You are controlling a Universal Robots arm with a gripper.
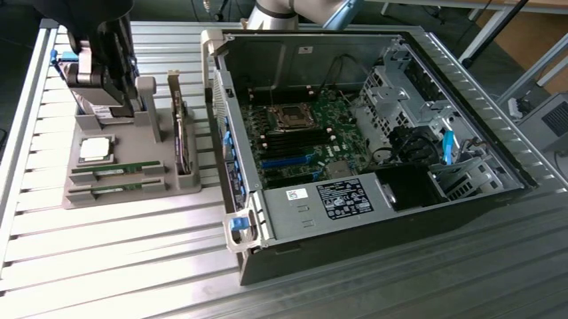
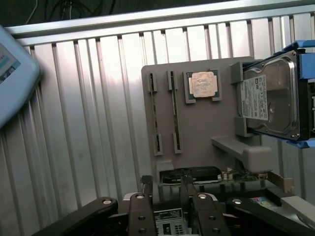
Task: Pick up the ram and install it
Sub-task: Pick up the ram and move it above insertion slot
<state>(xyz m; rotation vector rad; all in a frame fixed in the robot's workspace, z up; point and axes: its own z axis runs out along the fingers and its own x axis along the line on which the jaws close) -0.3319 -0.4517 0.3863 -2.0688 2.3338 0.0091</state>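
OK, gripper (image 2: 165,181) jaws apart, empty, over tray (image 2: 197,128). Ram (image 1: 111,171) sits on edge in tray slot, beside twin stick (image 1: 111,189). Prob light, stiff, fragile: pinch flat faces mid-length, avoid contacts.

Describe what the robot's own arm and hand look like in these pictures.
The arm is a smooth silvery-grey tube with a pale blue joint cap. The hand is black, built of hinged flat bars joined by round silver pins.
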